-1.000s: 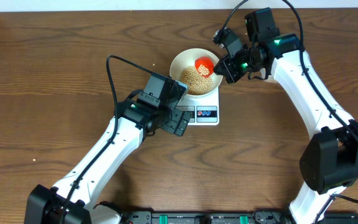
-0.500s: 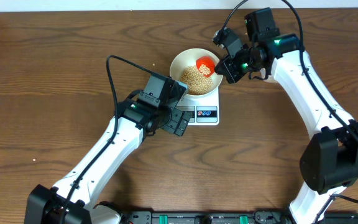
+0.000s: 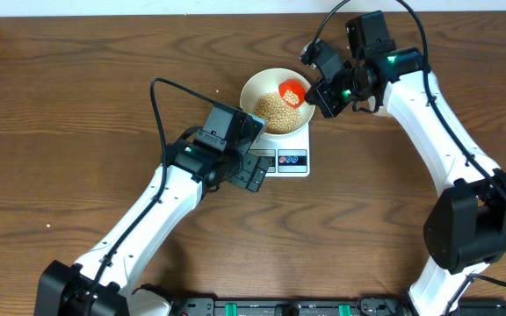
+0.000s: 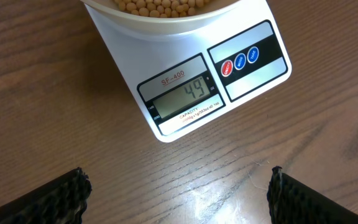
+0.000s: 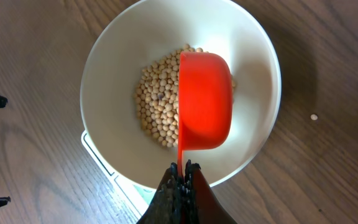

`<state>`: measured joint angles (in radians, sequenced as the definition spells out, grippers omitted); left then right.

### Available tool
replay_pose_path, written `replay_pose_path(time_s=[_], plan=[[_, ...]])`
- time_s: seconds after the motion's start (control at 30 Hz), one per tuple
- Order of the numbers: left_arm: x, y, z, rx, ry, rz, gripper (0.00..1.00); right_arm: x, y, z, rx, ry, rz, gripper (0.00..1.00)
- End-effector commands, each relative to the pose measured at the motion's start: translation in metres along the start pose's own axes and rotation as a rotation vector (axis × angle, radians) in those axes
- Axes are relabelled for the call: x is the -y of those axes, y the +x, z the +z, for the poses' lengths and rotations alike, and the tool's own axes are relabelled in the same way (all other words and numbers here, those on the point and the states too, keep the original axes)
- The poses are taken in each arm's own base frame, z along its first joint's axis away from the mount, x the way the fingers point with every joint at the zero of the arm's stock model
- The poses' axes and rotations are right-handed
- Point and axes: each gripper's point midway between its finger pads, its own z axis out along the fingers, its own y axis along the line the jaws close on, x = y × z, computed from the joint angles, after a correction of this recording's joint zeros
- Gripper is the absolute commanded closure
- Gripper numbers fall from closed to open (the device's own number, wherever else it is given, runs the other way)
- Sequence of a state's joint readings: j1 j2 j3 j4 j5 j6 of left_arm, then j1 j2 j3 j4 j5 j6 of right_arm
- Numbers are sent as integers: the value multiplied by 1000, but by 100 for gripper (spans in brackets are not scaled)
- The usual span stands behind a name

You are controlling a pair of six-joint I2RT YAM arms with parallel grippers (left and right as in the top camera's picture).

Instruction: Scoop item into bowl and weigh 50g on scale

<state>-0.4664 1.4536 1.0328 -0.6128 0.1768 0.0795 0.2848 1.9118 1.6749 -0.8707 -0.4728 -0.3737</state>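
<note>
The white bowl point(image 3: 270, 85) stands on the white scale point(image 3: 301, 143) and holds a heap of tan beans point(image 3: 274, 108). My right gripper point(image 3: 314, 93) is shut on the thin handle of a red scoop point(image 3: 291, 90), held over the bowl's right side. In the right wrist view the scoop point(image 5: 204, 99) hangs above the beans point(image 5: 157, 102) with its back toward the camera, inside the bowl's rim point(image 5: 263, 56). My left gripper point(image 4: 179, 193) is open and empty over bare wood just in front of the scale point(image 4: 260, 78). The scale's display point(image 4: 185, 94) reads 49.
One stray bean point(image 5: 314, 116) lies on the wood right of the bowl. The dark wooden table point(image 3: 77, 105) extends left and front. The two arms flank the scale closely. A black rail point(image 3: 288, 307) runs along the front edge.
The red scoop has shifted very slightly over the bowl. Nothing else has visibly moved.
</note>
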Motion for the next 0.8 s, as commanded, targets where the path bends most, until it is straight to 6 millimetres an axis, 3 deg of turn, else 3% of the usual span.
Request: replay_pose_path(time_s=[0.0,0.33,0.77], plan=[[-3,3,4,-14,-10,3,7,-5,-16,-17,47,16,-45,99],[-3,3,4,-14,-10,3,7,-6,-21,-24,98,-58,60,99],[-3,3,4,-14,-10,3,7,-2,-21,-26,103,-58,75,99]])
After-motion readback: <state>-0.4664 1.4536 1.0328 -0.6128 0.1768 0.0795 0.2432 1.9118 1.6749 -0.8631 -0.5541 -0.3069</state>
